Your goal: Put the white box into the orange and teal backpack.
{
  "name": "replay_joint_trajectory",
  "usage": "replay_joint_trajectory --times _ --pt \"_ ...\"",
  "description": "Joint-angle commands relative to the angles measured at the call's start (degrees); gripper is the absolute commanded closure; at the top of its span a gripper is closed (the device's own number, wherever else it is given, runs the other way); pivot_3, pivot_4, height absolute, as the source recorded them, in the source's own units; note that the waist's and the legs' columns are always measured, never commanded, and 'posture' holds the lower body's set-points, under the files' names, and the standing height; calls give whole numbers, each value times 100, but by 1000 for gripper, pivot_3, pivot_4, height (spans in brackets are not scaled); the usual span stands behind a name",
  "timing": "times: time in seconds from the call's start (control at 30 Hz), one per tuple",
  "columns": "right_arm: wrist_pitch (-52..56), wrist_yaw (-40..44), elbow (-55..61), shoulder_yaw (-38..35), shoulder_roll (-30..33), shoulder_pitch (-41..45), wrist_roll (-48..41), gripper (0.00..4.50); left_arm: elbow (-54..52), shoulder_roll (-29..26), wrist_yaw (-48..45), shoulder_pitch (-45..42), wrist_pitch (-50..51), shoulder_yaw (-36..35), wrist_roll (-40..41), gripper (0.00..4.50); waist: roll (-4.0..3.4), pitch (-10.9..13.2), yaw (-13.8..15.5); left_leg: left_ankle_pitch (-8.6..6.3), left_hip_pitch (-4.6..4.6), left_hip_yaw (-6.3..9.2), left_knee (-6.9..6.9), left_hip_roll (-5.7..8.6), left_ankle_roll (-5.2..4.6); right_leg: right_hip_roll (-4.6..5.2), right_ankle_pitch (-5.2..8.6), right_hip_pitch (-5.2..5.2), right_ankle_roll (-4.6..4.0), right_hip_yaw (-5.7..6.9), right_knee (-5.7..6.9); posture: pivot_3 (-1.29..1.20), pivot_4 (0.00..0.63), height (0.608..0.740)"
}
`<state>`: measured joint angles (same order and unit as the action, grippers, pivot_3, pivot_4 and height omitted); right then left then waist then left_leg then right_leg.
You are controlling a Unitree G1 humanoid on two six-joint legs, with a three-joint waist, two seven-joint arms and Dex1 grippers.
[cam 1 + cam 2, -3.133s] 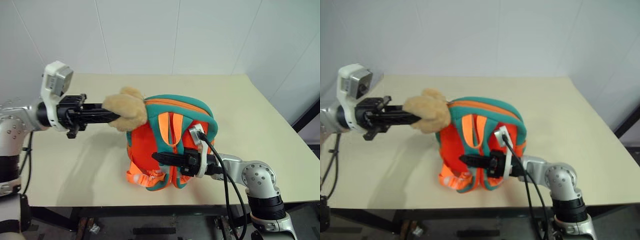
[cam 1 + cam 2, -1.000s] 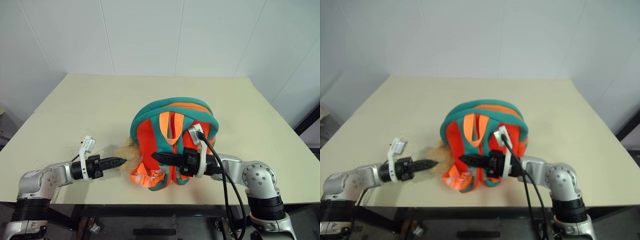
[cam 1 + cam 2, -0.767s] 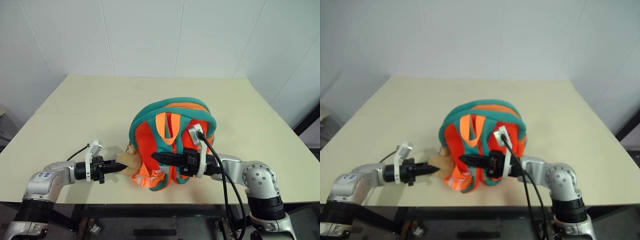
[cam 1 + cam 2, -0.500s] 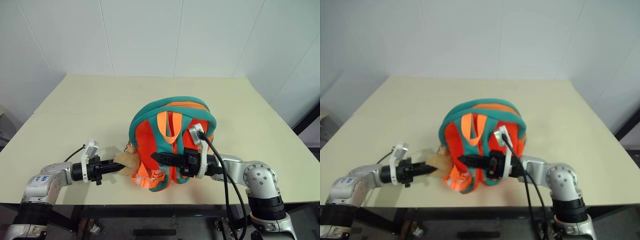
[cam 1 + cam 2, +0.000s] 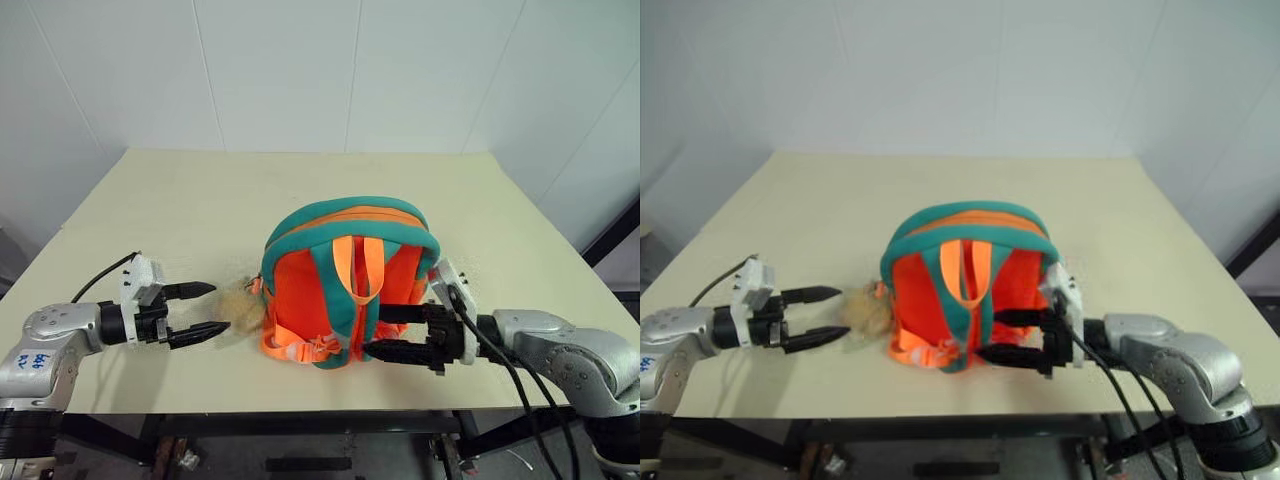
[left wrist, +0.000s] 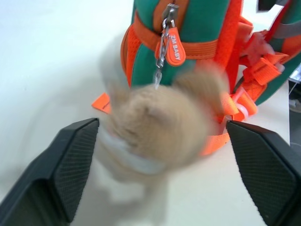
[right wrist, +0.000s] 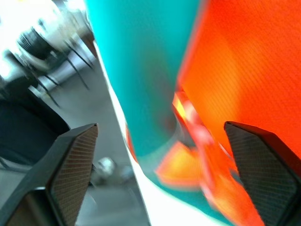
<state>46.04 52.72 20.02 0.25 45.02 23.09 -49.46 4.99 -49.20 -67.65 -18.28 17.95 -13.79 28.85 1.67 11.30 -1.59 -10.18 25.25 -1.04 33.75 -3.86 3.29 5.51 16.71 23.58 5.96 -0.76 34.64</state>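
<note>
The orange and teal backpack [image 5: 345,280] stands upright near the table's front edge, straps facing me. Its tan plush toy [image 5: 238,300] lies on the table at its left side. My left gripper [image 5: 215,308] is open just left of the toy, with nothing between its fingers [image 6: 70,165]. In the left wrist view the toy [image 6: 160,127] sits beyond the fingertips, under an orange zipper pull [image 6: 175,47]. My right gripper [image 5: 375,330] is open at the backpack's lower right front, close against the fabric [image 7: 235,61]. The white box is out of view.
The backpack rests on a beige table [image 5: 200,210], with white walls behind. A black cable [image 5: 520,380] runs along my right forearm. Loose orange webbing and buckles [image 5: 300,348] trail at the backpack's bottom front.
Both grippers opened. The left let go of the plush toy and drew back to the left. The right came off the backpack's front and moved right. The backpack settled upright.
</note>
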Motion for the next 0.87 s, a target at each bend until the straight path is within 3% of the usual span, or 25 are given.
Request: replay_joint_trajectory --times 0.03,0.2,0.4,0.67,0.87 --pt "-1920 796 -379 -296 130 -519 1113 0 30 -19 -239 113 -768 -598 133 33 1 0 7 -1 -1 -1 -1 -1 1 -2 0 0 1 0 -2 0 150 740" --pt "-2862 1147 -699 -867 235 -919 1487 0 -180 48 -74 240 -450 -1272 765 33 1 1 10 -1 -1 -7 3 -1 1 -1 -7 -3 18 -5 -7 0 150 740" --pt "-2623 1715 -759 -1624 536 -987 926 0 -666 -136 -326 761 42 -1810 1347 33 1 1 -3 -1 -13 -12 3 -2 2 -3 -11 -8 24 -13 -3 0 150 740" --pt "-2594 2177 -1296 -1899 1069 -464 941 0 -870 -151 -613 880 -40 -1595 1274 33 0 1 -2 -1 -18 -26 10 -3 2 -1 -11 -11 21 -29 -16 0 150 740" --pt "-2851 2564 -1316 -1589 1152 -448 1248 0 -515 -327 -860 612 -103 -1453 1158 33 -1 2 -1 -4 -14 -32 7 -3 -3 -2 -10 -7 21 -34 -21 0 150 740"
